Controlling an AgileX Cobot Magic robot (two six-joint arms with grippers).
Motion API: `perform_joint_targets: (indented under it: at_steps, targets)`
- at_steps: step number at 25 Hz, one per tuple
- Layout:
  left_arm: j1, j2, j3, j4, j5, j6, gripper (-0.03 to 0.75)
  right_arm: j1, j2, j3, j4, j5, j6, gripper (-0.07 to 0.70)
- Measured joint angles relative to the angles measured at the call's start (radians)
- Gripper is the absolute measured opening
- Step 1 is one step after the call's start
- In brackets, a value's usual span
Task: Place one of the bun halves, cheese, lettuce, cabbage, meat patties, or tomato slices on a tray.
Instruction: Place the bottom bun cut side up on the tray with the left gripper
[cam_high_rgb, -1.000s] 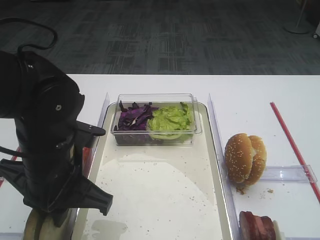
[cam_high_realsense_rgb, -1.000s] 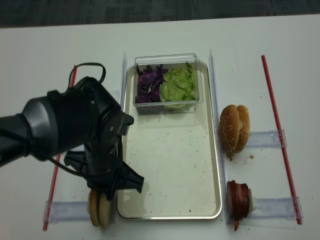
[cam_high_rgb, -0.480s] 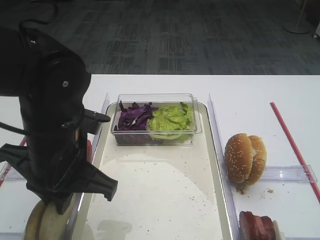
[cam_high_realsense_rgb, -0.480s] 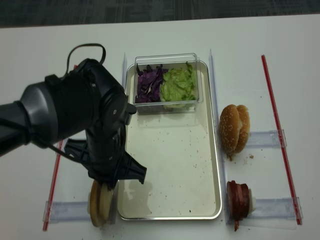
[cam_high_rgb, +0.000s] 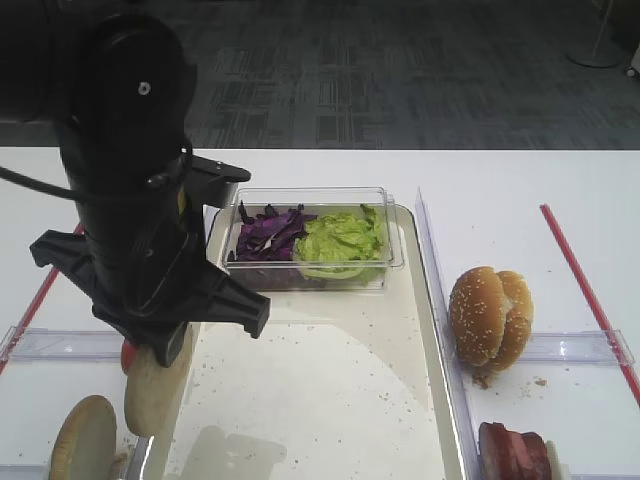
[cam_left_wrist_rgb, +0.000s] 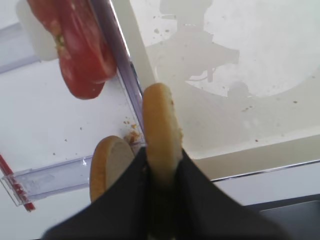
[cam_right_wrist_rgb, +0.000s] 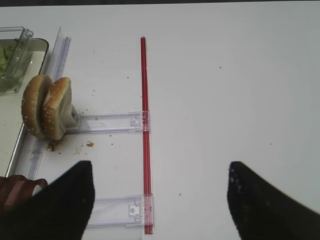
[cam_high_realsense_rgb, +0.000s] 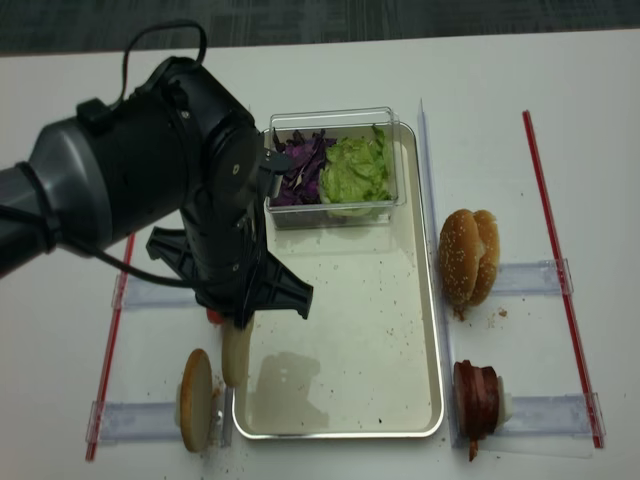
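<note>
My left gripper (cam_left_wrist_rgb: 162, 156) is shut on a bun half (cam_left_wrist_rgb: 160, 125), which hangs on edge above the left rim of the tray (cam_left_wrist_rgb: 235, 125). From overhead the held bun half (cam_high_realsense_rgb: 236, 355) dangles below the black arm beside the tray (cam_high_realsense_rgb: 350, 330). Another bun half (cam_high_realsense_rgb: 195, 402) stands in the rack on the left. Tomato slices (cam_left_wrist_rgb: 82, 50) stand just behind it. Cabbage (cam_high_rgb: 265, 235) and lettuce (cam_high_rgb: 342, 240) fill a clear tub. Meat patties (cam_high_realsense_rgb: 478, 397) stand at the near right. Cheese is out of view. My right gripper (cam_right_wrist_rgb: 160, 200) is open over bare table.
Sesame buns (cam_high_rgb: 490, 315) stand on edge in a clear rack (cam_high_rgb: 580, 347) right of the tray. Red strips (cam_high_realsense_rgb: 555, 250) run along the table at far right and far left. The clear tub (cam_high_rgb: 312, 198) occupies the tray's far end.
My left arm has lifted away from the near-left rack and moved toward the far side, carrying a bun half up beside the tray's left rim. One bun half stays in the rack.
</note>
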Motion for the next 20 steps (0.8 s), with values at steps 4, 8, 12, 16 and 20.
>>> perform_joint_targets:
  at_steps: [4, 8, 12, 16, 20]
  targets:
    - [0.0, 0.0, -0.004, -0.002, 0.003, 0.025, 0.062, 0.0, 0.0, 0.0, 0.0, 0.0, 0.0, 0.571]
    - [0.0, 0.002, -0.004, -0.019, 0.004, 0.063, 0.062, 0.0, 0.0, 0.0, 0.0, 0.0, 0.0, 0.571]
    - [0.0, 0.002, -0.004, -0.124, 0.002, 0.153, 0.062, 0.0, 0.0, 0.0, 0.0, 0.0, 0.0, 0.571]
    - [0.019, 0.002, -0.004, -0.266, -0.04, 0.27, 0.062, 0.0, 0.0, 0.0, 0.0, 0.0, 0.0, 0.571]
    - [0.091, 0.002, -0.004, -0.46, -0.059, 0.425, 0.062, 0.0, 0.0, 0.0, 0.0, 0.0, 0.0, 0.571]
